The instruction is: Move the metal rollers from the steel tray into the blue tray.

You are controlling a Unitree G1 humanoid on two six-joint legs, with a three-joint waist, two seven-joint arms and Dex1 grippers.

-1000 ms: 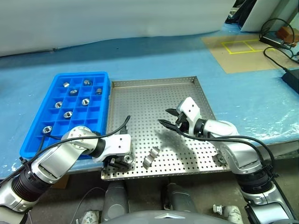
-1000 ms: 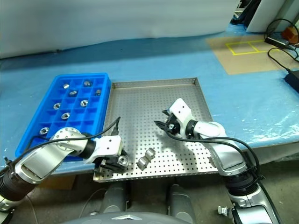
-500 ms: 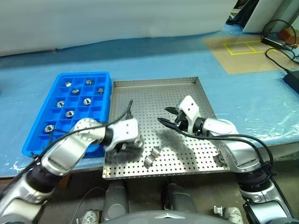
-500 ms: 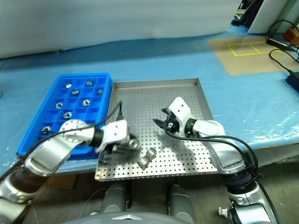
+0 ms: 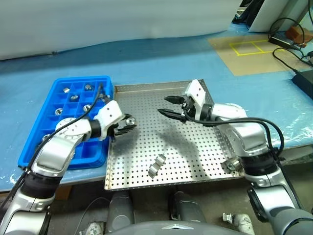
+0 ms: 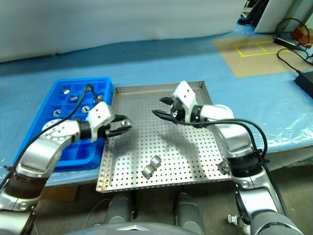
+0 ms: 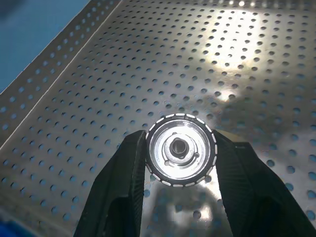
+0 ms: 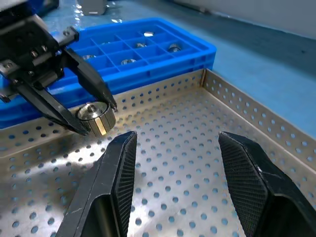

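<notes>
Between left gripper jaws: roller, centre hole facing wrist cam.

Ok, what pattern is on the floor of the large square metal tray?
Rows of small round holes across the silver steel tray, clearest in the left wrist view.

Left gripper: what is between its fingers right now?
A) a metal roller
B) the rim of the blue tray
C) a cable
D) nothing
A: the left gripper is shut on a metal roller, held above the steel tray.
</notes>
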